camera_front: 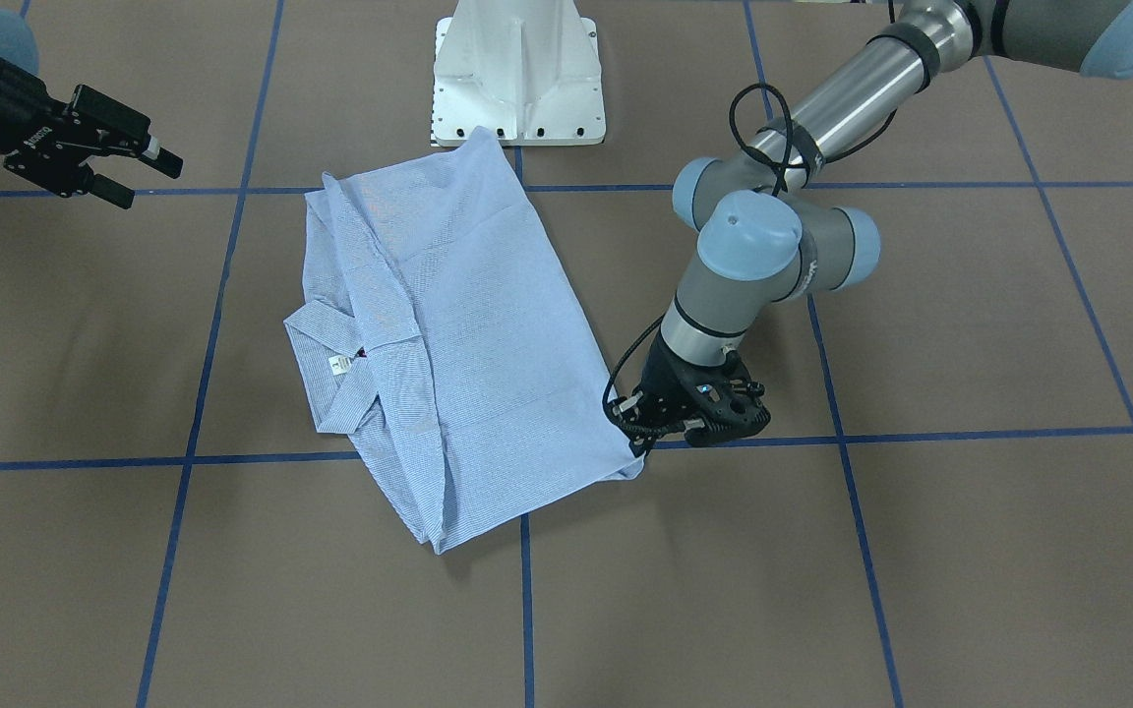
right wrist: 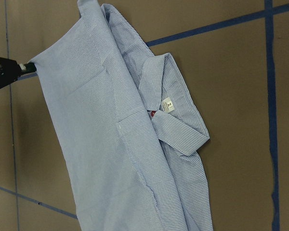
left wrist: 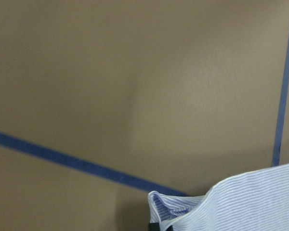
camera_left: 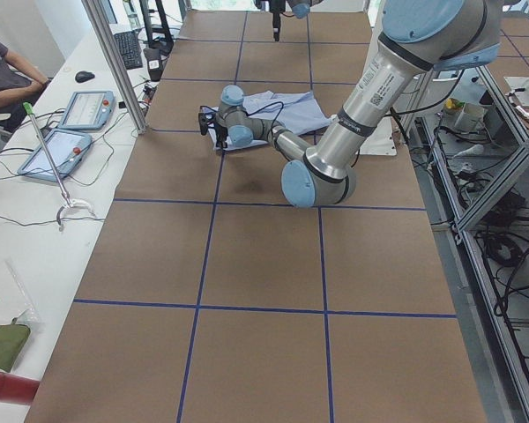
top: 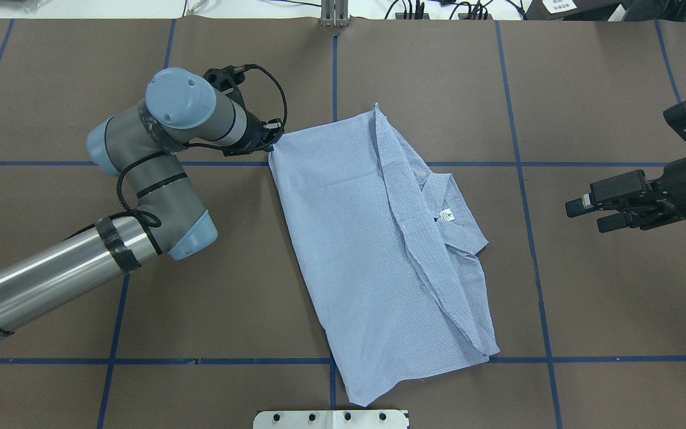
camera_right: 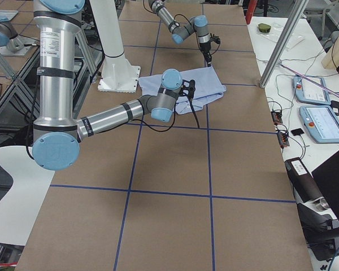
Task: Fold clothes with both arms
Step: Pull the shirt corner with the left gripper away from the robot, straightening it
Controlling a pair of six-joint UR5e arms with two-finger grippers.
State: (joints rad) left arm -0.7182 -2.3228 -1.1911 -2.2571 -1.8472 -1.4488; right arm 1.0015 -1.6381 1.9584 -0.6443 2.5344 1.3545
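Left gripper [top: 270,143] jaws clamped on shirt [top: 379,238] corner, upper centre-left of overhead view. Right gripper [top: 584,215] idle far right, jaws apart. Advisable: lift corner low, carry across evenly.

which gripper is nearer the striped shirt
Left. The left gripper pinches a corner of the shirt in its jaws; the right gripper hangs apart beyond the collar side, jaws open.

I can read only a "2", printed on the white neck label [right wrist: 168,105] inside the shirt [right wrist: 101,144] collar, well apart from my left claw [right wrist: 27,67], which pinches a corner. The smaller print beneath it is illegible.
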